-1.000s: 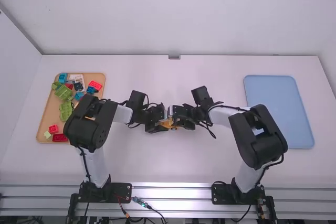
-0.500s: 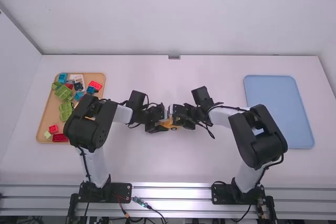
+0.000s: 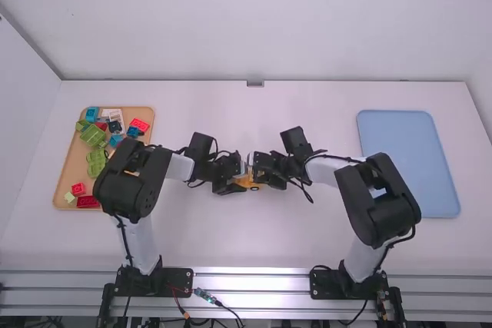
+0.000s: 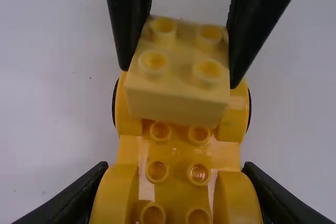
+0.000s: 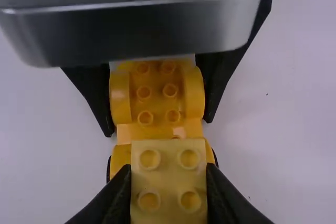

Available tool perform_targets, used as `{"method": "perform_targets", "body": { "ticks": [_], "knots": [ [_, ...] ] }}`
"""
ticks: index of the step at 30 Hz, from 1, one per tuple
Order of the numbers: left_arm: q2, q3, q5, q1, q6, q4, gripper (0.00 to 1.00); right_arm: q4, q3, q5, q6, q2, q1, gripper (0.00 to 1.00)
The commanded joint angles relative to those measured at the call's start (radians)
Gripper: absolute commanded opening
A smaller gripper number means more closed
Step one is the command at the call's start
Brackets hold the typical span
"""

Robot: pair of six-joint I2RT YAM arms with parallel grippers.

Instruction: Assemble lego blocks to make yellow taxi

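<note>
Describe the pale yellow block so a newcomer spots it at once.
Midway across the white table, look for the orange-yellow car base. At one end of it, the right gripper holds the block. That block is small and squarish, with four studs on top, and clearly paler than the base.

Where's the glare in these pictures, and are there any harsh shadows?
High view: bright streaks along the metal rail, shadows on the table only faint; left wrist view: pale shine on the yellow car base; right wrist view: a light gleam along the edge of the grey housing, no hard shadow standing out.
</note>
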Motion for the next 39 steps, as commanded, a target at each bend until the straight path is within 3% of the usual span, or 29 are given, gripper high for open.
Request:
{"method": "perform_targets", "body": {
  "ticks": [1, 9, 16, 33, 39],
  "knots": [
    [0.031, -0.028, -0.155, -0.008, 0.008, -0.037, 0.02, -0.014, 0.029, -0.001, 0.008, 0.017, -0.003, 0.00],
    [0.032, -0.028, -0.156, -0.008, 0.004, -0.037, 0.02, -0.053, 0.084, 0.003, -0.003, 0.074, -0.003, 0.00],
    [0.031, -0.028, -0.156, -0.008, 0.003, -0.037, 0.02, -0.240, 0.172, -0.010, -0.089, 0.093, -0.003, 0.00],
    [0.032, -0.028, -0.160, -0.008, -0.019, -0.025, 0.02, -0.259, 0.157, -0.026, -0.090, 0.092, 0.007, 0.00],
    [0.031, -0.028, -0.159, -0.008, -0.030, -0.021, 0.02, -0.221, 0.157, 0.079, -0.011, 0.091, 0.057, 0.00]
  ]
}}
